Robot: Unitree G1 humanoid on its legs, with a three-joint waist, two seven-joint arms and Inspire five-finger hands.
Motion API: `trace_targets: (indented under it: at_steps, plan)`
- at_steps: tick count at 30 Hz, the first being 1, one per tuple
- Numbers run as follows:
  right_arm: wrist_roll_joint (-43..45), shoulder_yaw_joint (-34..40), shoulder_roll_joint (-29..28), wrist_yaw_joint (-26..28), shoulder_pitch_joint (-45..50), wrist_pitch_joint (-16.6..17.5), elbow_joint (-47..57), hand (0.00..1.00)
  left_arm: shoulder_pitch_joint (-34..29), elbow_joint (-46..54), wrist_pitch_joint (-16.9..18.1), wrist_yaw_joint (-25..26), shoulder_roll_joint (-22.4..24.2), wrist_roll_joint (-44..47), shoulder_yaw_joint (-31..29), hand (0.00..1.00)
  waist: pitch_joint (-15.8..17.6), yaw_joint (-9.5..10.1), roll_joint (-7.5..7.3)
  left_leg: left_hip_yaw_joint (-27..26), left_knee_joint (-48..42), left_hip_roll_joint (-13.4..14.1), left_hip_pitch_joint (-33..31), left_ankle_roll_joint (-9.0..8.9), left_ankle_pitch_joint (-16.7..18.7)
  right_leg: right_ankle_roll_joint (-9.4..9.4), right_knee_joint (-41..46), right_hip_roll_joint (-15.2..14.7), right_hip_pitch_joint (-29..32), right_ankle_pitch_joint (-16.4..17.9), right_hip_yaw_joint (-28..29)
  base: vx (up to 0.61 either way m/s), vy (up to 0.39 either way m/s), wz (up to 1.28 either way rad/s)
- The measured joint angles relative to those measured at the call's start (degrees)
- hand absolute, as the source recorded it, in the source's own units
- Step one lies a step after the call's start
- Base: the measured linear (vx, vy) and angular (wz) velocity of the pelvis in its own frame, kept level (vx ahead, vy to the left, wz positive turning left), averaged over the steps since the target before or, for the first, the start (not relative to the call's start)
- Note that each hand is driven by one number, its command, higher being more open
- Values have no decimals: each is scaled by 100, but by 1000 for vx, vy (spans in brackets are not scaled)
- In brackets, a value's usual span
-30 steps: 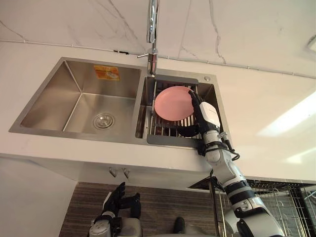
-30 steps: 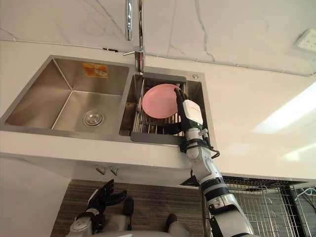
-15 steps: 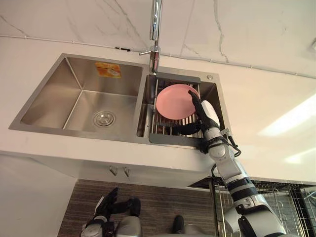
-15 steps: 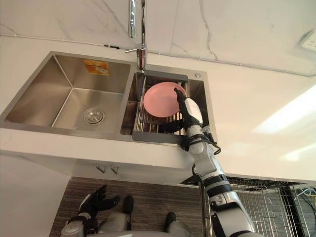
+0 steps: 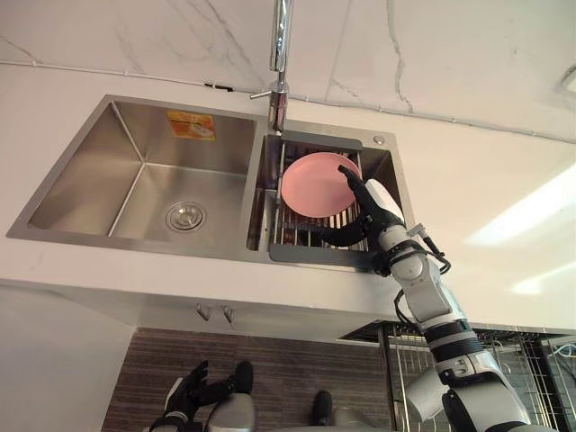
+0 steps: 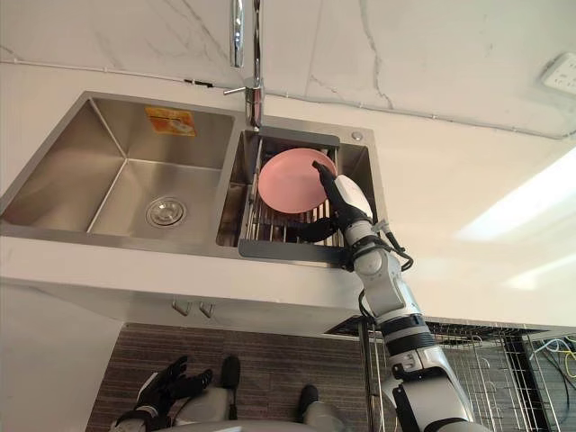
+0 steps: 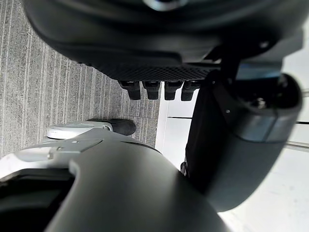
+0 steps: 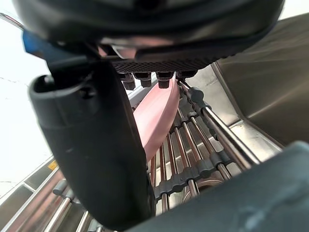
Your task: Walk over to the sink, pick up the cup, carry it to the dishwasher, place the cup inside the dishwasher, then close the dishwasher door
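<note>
A round pink plate (image 5: 310,184) leans upright in a wire rack (image 5: 301,236) inside the sink's right basin; I see no cup. My right hand (image 5: 378,202) reaches over the sink's front edge to the plate's right side. Its fingers (image 5: 349,175) lie straight against the plate's right rim and its thumb (image 5: 335,237) stretches out below the plate. In the right wrist view the plate's edge (image 8: 157,113) runs between the thumb (image 8: 96,145) and the fingertips (image 8: 159,77). My left hand (image 5: 184,396) hangs low over the floor, fingers spread and empty.
The left basin (image 5: 162,180) holds only a drain. A tall chrome faucet (image 5: 281,54) rises behind the divider. White countertop (image 5: 486,207) surrounds the sink. A wire dishwasher rack (image 5: 531,369) shows low at the right, below the counter edge.
My right hand has barely moved at the plate's right rim. The left hand has sunk lower. The camera has shifted slightly.
</note>
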State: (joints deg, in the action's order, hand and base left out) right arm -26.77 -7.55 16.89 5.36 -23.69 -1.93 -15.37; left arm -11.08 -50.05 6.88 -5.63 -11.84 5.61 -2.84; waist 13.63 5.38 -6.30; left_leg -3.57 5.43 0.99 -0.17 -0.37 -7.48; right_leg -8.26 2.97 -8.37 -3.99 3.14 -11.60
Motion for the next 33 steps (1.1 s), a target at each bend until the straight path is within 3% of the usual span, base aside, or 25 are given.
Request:
trace_targets:
  at_steps: [5,16,18,21,26,33]
  plan:
    - [-200,-14,0,-107,0,-7,0,100,0,-11,22,-1,-6,1,-6,100,12,4,-24,3,0,-5,0,1,0,-2,5,-7,-2,0,-9,0,0,0]
    - [-740,-20,-194,-1059,-99,-12,-4,100,4,25,55,-56,-35,1,-6,100,37,75,-65,99,0,-37,-66,5,1,-28,-3,-36,-2,-46,-90,0,0,6]
    - [-747,-20,-275,-1197,-105,-19,24,100,4,46,71,-57,-37,5,-4,100,39,100,-65,157,-1,-9,-79,-26,-14,-130,4,-7,-3,-132,-64,46,-1,16]
    - [-799,-20,-362,-1224,-103,-36,85,100,3,70,87,-56,-33,9,-4,100,42,116,-61,158,-3,47,-62,-40,6,-151,6,50,-3,-293,20,53,8,2]
    - [-945,-21,-364,-1224,-98,-35,374,100,2,69,85,-55,-17,8,-3,100,48,97,-49,143,-4,87,-10,-32,13,-18,42,97,-3,-452,65,16,11,-2]
    - [-1187,-185,-328,-1224,-98,-33,401,100,1,56,69,-54,2,11,-4,100,53,85,18,149,-2,181,-11,1,38,33,96,184,23,-463,72,-41,-10,-1]
